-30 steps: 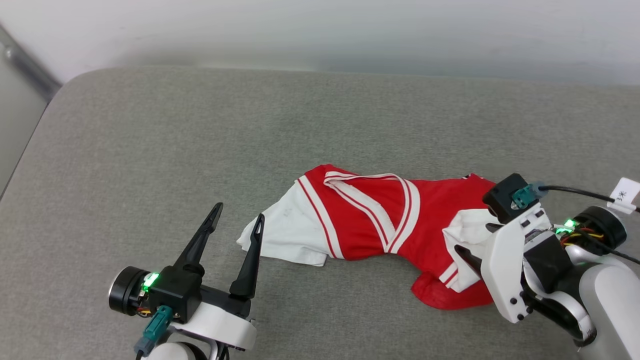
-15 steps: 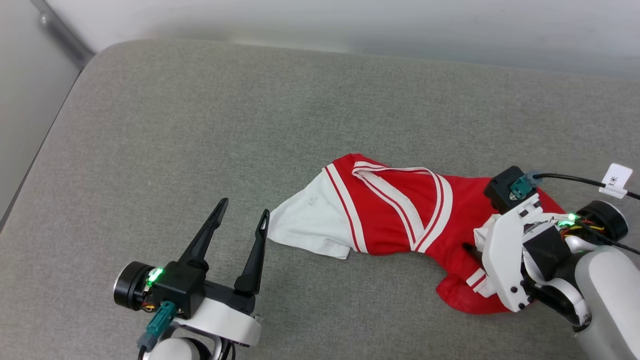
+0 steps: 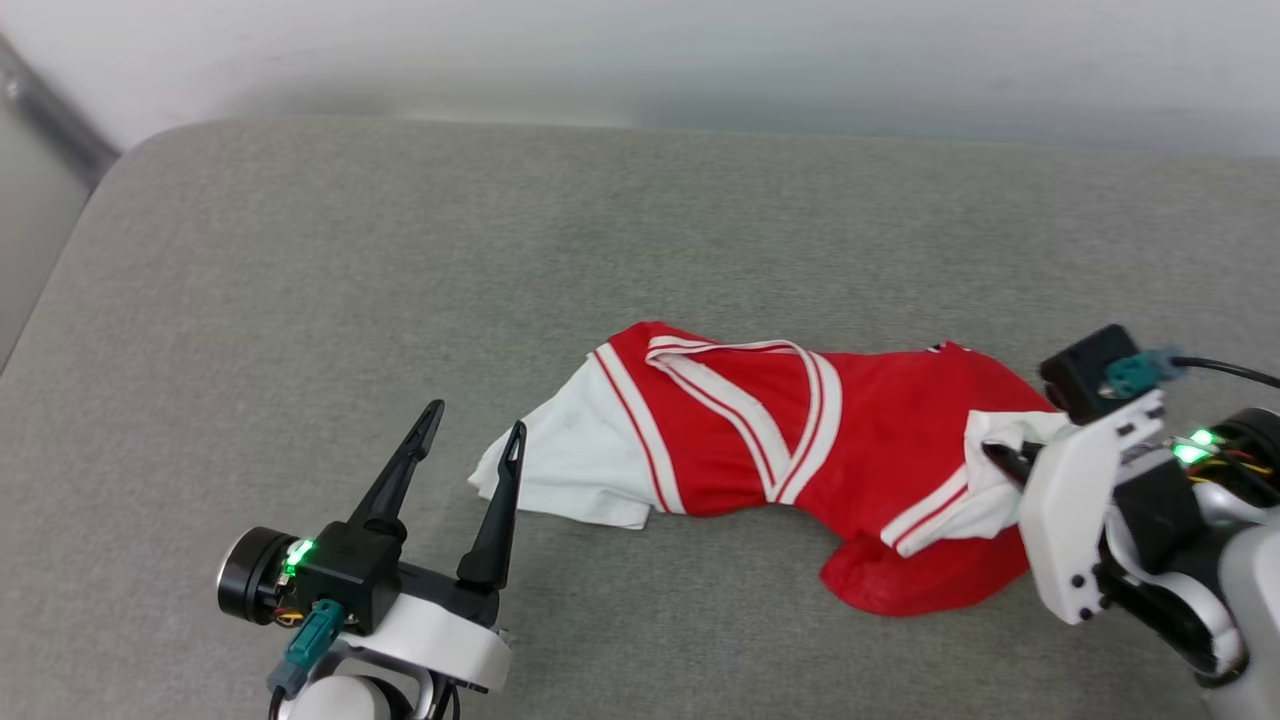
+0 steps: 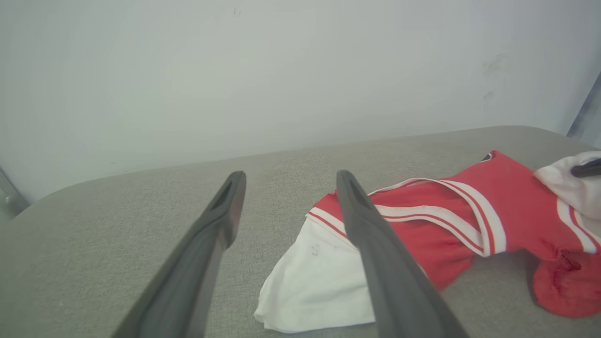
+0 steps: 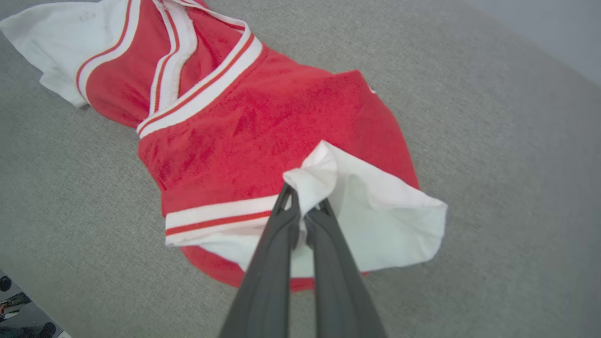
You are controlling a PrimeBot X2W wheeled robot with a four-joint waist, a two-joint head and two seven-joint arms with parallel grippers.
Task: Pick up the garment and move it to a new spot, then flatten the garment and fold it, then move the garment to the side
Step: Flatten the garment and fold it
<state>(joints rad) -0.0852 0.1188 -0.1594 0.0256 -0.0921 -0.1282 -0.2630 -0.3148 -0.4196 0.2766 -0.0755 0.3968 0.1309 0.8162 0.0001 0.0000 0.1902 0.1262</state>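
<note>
**Right tool [image 5: 305, 206] pinches a white sleeve of the red jersey [image 5: 263, 117]**

The red jersey [image 3: 790, 440] lies crumpled in a long strip on the grey fabric-covered surface [image 3: 300, 300], with its striped V-neck trim [image 3: 790, 410] facing up. One white sleeve [image 5: 375, 211] is gathered between the fingers of the right tool [image 3: 1000, 458], which are pressed together on the cloth. The fabric rises to the fingertips in a small peak. In the right wrist view, the rest of that sleeve fans out to the right of the fingers. The red body stretches away ahead of this tool, and a red-and-white armhole band [image 5: 216, 218] lies just left of its fingers.

The other white sleeve [image 3: 560, 470] lies at the far end of the jersey, just beside the left tool [image 3: 476, 420]. In the left wrist view, one finger of the left tool [image 4: 289, 180] crosses in front of this sleeve [image 4: 314, 281]. Whether the finger touches the cloth cannot be told. The left tool's fingers are spread wide with nothing between them, pointing along the surface toward a pale wall [image 4: 281, 70] beyond.
</note>
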